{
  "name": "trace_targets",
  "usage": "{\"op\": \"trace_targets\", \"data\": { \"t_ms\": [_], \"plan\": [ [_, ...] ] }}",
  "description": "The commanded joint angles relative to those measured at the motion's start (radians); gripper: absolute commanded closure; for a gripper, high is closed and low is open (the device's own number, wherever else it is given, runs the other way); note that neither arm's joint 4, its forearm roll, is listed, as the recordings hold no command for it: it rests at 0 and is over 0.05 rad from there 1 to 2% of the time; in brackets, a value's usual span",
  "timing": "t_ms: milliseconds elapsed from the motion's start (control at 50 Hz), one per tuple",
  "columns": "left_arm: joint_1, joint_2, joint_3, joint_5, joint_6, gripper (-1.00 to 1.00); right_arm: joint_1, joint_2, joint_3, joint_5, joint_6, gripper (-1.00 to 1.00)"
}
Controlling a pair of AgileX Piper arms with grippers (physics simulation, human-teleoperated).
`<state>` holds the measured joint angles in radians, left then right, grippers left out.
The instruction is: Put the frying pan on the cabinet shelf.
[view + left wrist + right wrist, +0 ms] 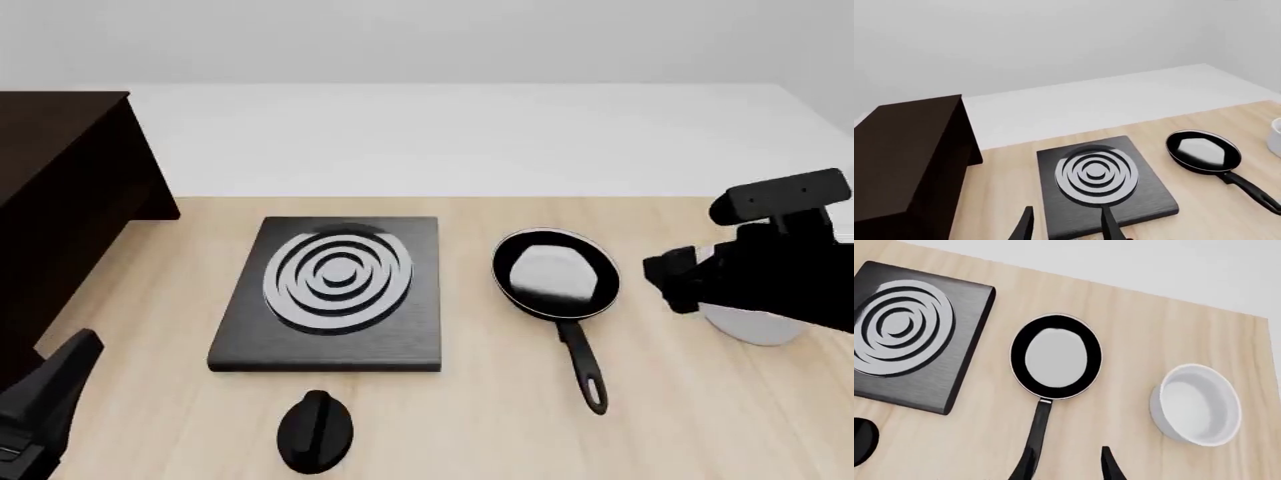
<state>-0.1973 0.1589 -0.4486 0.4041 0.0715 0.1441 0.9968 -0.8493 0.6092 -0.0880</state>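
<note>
The frying pan [554, 272] lies on the light wood table, right of the stove plate, with its long handle [583, 365] pointing toward the near edge. It also shows in the right wrist view [1056, 356] and the left wrist view [1203, 151]. The dark cabinet [67, 170] stands at the far left, and its flat top [901, 145] is bare. My right gripper [1067, 465] is open and empty, right of the pan's handle. My left gripper [1067, 227] is open and empty, near the stove plate's front edge. Part of the left arm [47, 400] shows at the bottom left.
A black square stove plate [334, 290] with silver rings lies mid-table. A white bowl [1197, 405] stands right of the pan, under the right arm [761, 275]. A round black knob [316, 430] lies in front of the stove plate.
</note>
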Motion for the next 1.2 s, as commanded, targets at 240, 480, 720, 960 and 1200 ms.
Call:
{"op": "trace_targets", "data": {
  "t_ms": [240, 480, 720, 960, 1200],
  "plan": [
    [-0.012, 0.006, 0.013, -0.015, 0.003, -1.00, 0.069, 0.155, 0.027, -0.082, 0.028, -1.00],
    [-0.030, 0.017, 0.004, -0.004, -0.032, -1.00, 0.075, 0.231, 0.052, -0.152, 0.027, -1.00],
    [-0.029, 0.021, 0.011, -0.009, -0.037, -1.00, 0.081, 0.314, 0.087, -0.220, 0.033, -1.00],
    [-0.040, 0.025, 0.024, -0.013, -0.057, -1.00, 0.089, 0.355, 0.142, -0.279, 0.054, -1.00],
    [-0.057, 0.028, 0.029, -0.011, -0.072, -1.00, 0.083, 0.376, 0.160, -0.295, 0.057, -1.00]
  ]
}}
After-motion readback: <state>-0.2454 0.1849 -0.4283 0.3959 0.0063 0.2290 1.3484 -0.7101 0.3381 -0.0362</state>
